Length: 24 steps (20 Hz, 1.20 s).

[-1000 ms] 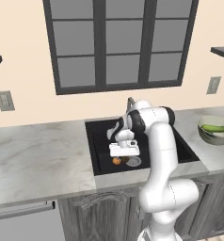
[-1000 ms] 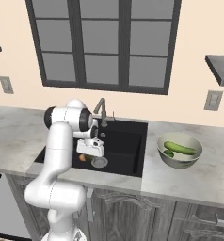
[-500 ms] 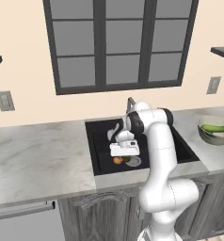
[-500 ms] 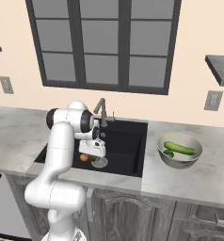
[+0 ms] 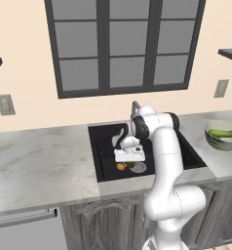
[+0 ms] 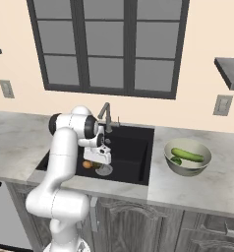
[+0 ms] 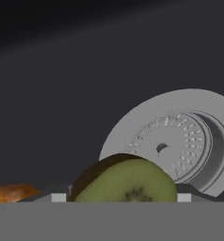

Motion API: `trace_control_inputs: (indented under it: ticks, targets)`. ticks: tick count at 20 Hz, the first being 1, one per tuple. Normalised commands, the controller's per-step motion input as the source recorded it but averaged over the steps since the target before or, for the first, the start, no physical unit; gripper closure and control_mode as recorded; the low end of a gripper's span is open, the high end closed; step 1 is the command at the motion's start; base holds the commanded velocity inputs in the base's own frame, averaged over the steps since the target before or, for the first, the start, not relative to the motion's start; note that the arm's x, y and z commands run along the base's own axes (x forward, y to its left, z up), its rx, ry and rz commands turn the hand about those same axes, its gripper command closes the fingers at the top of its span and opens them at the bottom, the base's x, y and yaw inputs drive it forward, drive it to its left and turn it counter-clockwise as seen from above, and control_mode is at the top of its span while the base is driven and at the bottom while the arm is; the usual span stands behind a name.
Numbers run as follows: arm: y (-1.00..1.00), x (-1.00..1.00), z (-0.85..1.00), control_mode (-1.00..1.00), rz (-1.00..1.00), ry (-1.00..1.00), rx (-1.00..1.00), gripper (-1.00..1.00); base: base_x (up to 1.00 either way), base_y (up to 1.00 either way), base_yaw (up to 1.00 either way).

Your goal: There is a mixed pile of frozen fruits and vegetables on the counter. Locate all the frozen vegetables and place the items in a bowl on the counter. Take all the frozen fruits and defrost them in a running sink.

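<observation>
Showing green flesh, olive-brown fruit (image 7: pixel 125 181).

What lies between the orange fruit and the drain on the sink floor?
The olive-brown fruit, a cut kiwi, lies between the orange fruit and the drain; the hand view shows it.

Pale peach wall (image 5: pixel 20 58) w/ dark-framed multi-pane window (image 5: pixel 124 46) at centre. Light switch plates (image 5: pixel 4 104) either side; dark shelf edges (image 6: pixel 229 71) at upper corners. Dark grey-brown wood cabinets (image 6: pixel 188 229) below; stainless appliance front (image 5: pixel 25 232) lower left.
</observation>
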Motion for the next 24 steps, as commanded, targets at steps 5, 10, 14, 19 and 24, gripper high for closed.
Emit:
trace_control_inputs:
  ticks: [5, 10, 14, 19, 24]
  targets:
    - [0.02, -0.08, 0.11, -1.0, 0.0, -0.02, 0.0, -1.0, 0.0, 0.0, 0.0]
    - [0.15, -0.11, 0.38, -1.0, 0.0, -0.06, -0.02, -1.0, 0.0, 0.0, 0.0]
    - [0.2, -0.13, 0.41, -1.0, 0.0, -0.05, -0.03, -1.0, 0.0, 0.0, 0.0]
    - [0.16, -0.19, 0.42, -1.0, 0.0, -0.04, -0.03, -1.0, 0.0, 0.0, 0.0]
    - [0.12, -0.21, 0.42, -1.0, 0.0, -0.03, -0.03, -1.0, 0.0, 0.0, 0.0]
